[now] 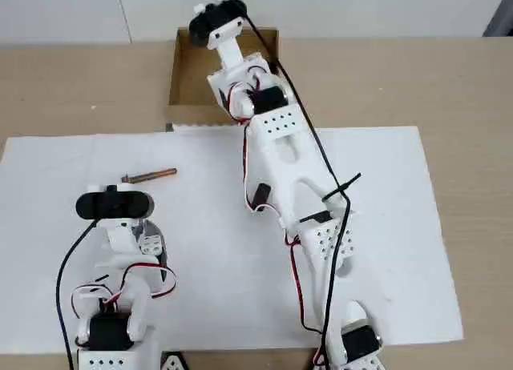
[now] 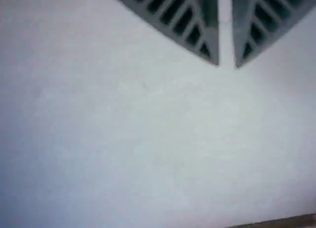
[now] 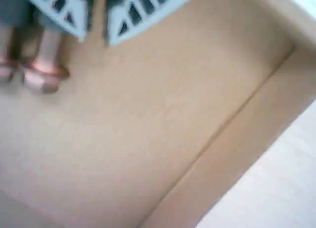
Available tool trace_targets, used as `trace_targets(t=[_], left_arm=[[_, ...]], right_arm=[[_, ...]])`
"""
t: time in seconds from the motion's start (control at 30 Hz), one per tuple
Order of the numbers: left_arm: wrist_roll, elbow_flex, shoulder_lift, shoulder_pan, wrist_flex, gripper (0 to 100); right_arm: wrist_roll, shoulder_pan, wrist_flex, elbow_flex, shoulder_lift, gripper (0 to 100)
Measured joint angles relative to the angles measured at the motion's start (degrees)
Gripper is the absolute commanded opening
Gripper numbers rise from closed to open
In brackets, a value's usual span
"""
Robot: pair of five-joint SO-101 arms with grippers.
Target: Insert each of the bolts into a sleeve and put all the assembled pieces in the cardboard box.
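A thin copper-brown piece with a grey end (image 1: pixel 150 175) lies on the white paper, just ahead of the left arm (image 1: pixel 115 203). The left gripper (image 2: pixel 227 65) hangs low over bare paper, its fingers almost touching and nothing between them. The right arm (image 1: pixel 276 146) stretches across to the cardboard box (image 1: pixel 180 74) at the table's far side. The right gripper (image 3: pixel 94 40) is inside the box, shut and holding nothing. Two copper-coloured assembled pieces (image 3: pixel 42 72) lie on the box floor beside its tips. From above, the arm hides most of the box's inside.
The white paper (image 1: pixel 200 250) covers the middle of the wooden table (image 1: pixel 64 82). The box's side wall (image 3: pixel 247 139) rises close to the right gripper. Black and red cables trail along both arms.
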State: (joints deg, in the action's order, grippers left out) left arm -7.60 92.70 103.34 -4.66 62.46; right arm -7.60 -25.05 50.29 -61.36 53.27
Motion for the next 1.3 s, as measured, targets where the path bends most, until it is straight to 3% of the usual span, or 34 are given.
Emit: trace_targets(t=[0.7, 0.97, 1.3], left_arm=[[0.0, 0.0, 0.0, 0.0, 0.0, 1], [0.0, 0.0, 0.0, 0.0, 0.0, 1], [0.0, 0.0, 0.0, 0.0, 0.0, 1]], right_arm=[[2.5, 0.0, 45.2, -31.2, -0.1, 0.2], [4.3, 0.1, 47.6, -31.9, -6.5, 0.2], [10.0, 0.0, 48.0, -9.5, -24.4, 0.3]])
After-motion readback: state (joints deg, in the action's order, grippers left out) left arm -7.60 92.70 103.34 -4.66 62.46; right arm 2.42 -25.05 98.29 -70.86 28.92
